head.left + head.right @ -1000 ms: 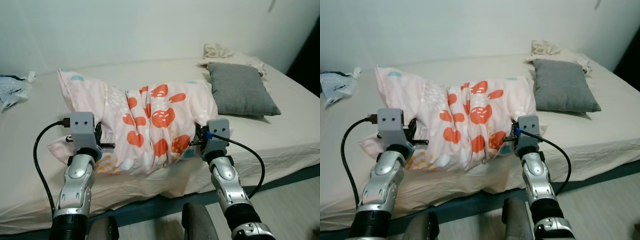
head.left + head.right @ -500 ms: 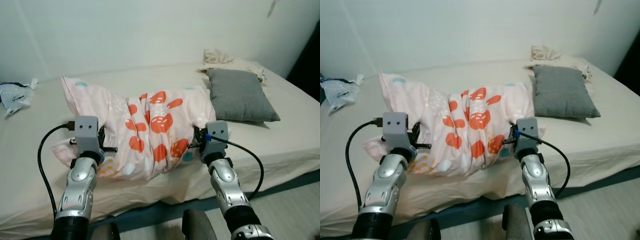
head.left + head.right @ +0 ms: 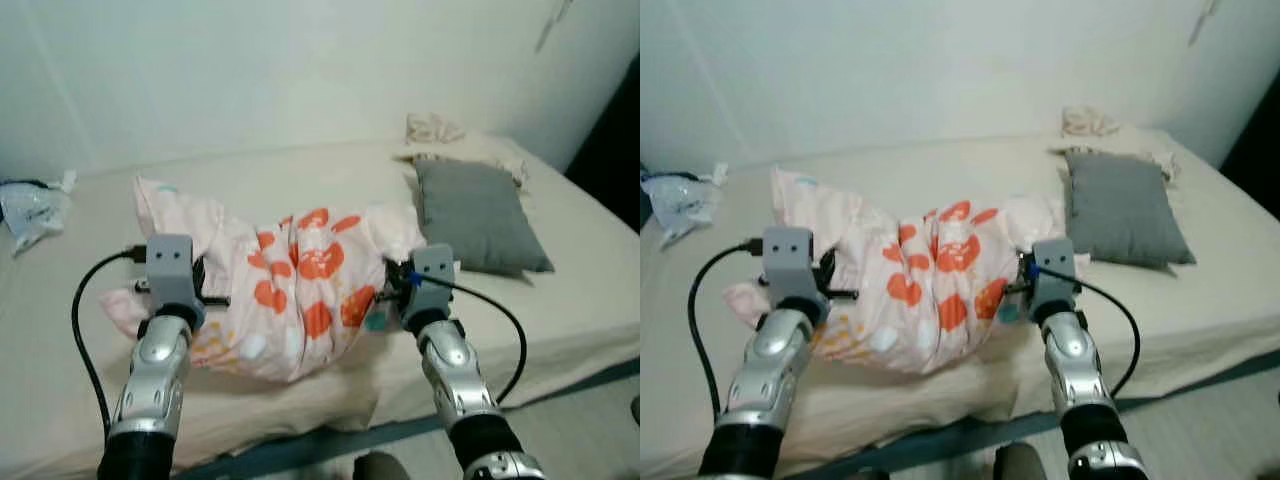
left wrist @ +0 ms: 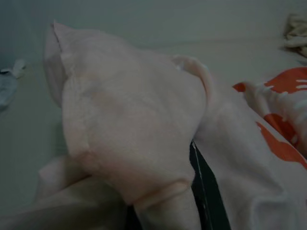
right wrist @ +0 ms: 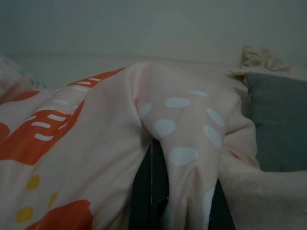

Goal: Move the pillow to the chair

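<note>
Your left gripper (image 3: 212, 290) at nine o'clock and right gripper (image 3: 385, 290) at three, both clamped on the pink pillow (image 3: 300, 290), lifted just above the bed (image 3: 560, 290), grey pillow (image 3: 480, 215) at two o'clock.

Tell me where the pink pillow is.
The pillow is near the bed's front edge, clamped between the left hand and right hand, left of the grey pillow.

The fingertips of the left gripper (image 3: 205, 290) and the right gripper (image 3: 388, 290) are buried in folds of the pink pillow (image 3: 300, 290). The pillow's underside is concealed. The blue-white bundle (image 3: 28, 205) is cut by the frame edge and blurred.
</note>
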Available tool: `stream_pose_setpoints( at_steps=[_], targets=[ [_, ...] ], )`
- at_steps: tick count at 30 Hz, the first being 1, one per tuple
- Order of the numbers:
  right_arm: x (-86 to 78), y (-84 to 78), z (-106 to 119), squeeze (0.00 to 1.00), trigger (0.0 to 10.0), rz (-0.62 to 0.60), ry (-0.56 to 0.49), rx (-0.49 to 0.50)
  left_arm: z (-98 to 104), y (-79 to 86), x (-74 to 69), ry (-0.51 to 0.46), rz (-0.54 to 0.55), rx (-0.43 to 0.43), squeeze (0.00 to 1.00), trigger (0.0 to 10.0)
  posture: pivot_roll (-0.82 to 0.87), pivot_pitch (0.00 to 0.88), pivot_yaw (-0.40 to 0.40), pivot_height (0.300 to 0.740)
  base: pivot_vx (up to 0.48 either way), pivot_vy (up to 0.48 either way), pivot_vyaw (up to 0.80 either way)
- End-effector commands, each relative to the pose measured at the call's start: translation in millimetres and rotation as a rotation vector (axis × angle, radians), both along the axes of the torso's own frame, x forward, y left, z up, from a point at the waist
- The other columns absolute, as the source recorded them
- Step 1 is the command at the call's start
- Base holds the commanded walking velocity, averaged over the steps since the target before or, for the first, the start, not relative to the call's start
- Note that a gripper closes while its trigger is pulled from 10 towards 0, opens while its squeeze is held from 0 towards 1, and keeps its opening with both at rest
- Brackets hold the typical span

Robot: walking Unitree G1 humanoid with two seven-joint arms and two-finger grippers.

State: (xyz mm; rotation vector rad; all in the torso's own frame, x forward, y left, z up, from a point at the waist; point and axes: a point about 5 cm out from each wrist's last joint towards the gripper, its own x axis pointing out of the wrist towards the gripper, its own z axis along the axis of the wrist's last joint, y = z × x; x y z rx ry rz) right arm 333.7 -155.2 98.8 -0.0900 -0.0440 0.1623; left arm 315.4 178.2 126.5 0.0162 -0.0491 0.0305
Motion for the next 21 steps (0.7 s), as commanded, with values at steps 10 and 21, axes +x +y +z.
stream_pose_setpoints(
  at_steps=[10,21],
  targets=[
    [9.7,15.1,11,0.0,10.0,0.104,-0.019,-0.006,0,2.0,-9.5,-0.039,0.053,-0.027,0.0,10.0,-0.01,0.054,-0.122,0.731,0.0,0.0,0.0],
    [10.2,18.1,17,0.0,10.0,0.111,-0.061,0.026,-2,2.6,-15.9,-0.054,0.053,-0.046,0.0,10.0,-0.01,0.04,-0.117,0.74,0.0,0.0,0.0]
  ],
)
